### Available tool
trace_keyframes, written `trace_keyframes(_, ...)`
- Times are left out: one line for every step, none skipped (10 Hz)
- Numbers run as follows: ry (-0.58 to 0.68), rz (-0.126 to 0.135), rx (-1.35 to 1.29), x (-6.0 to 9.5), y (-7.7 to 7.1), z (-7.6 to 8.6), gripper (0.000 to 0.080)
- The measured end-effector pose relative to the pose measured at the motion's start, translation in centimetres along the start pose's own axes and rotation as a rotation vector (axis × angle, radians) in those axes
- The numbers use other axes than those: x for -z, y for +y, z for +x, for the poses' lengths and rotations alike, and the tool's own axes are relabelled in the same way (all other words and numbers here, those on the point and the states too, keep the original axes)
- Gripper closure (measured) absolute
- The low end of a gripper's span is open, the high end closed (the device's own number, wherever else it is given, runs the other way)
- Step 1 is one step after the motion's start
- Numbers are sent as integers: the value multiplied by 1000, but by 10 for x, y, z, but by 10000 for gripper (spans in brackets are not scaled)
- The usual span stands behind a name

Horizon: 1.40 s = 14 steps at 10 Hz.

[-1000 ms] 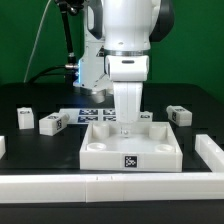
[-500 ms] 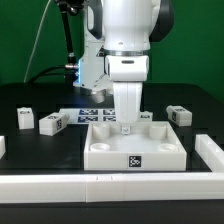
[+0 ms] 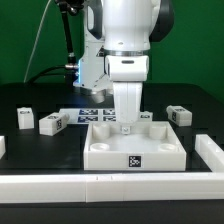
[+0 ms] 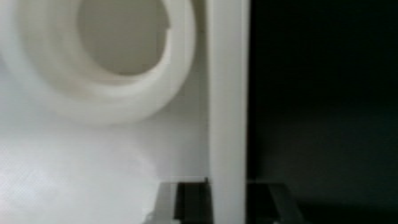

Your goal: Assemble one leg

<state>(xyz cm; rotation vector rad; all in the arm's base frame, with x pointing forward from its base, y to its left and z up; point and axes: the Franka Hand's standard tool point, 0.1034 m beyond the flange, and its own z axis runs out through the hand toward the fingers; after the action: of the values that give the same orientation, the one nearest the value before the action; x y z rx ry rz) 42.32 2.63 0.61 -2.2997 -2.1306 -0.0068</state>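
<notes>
The large white square piece point(image 3: 132, 148) with round corner sockets lies in the middle of the table. My gripper point(image 3: 125, 129) reaches straight down onto its far wall. In the wrist view the gripper point(image 4: 228, 205) has a dark finger point(image 4: 191, 202) on each side of the thin white wall point(image 4: 228, 100) and is shut on it, beside a round socket point(image 4: 121, 45). Small white legs with marker tags lie apart from the gripper: two on the exterior view's left point(image 3: 25, 118) point(image 3: 52, 123) and one on the right point(image 3: 178, 115).
The marker board point(image 3: 88, 115) lies flat behind the square piece. A white rail point(image 3: 110, 186) runs along the front, with a white block point(image 3: 211, 150) at the right and another at the left edge point(image 3: 2, 147). The robot's base stands behind.
</notes>
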Motion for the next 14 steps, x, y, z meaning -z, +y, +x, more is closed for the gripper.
trace_keyframes(-4, 6, 20, 0, 1, 0, 742)
trace_keyframes(-15, 15, 62, 2, 8, 3, 742)
trace_keyframes(-14, 8, 75, 1, 18, 9, 742)
trace_keyframes(-11, 4, 77, 0, 24, 12, 742)
trace_keyframes(-10, -1, 78, 0, 31, 15, 742)
trace_keyframes(-12, 0, 77, 0, 37, 16, 742)
trace_keyframes(-10, -8, 73, 1, 46, 19, 742)
trace_keyframes(-6, -16, 63, 1, 52, 23, 742)
trace_keyframes(-3, -22, 45, 1, 57, 28, 742)
trace_keyframes(0, -27, 39, 1, 61, 32, 742)
trace_keyframes(-1, -26, 43, 1, 65, 34, 742)
trace_keyframes(-7, -14, 48, 1, 65, 36, 742)
trace_keyframes(-8, -12, 45, 1, 65, 37, 742)
trace_keyframes(-8, -12, 44, 1, 64, 38, 742)
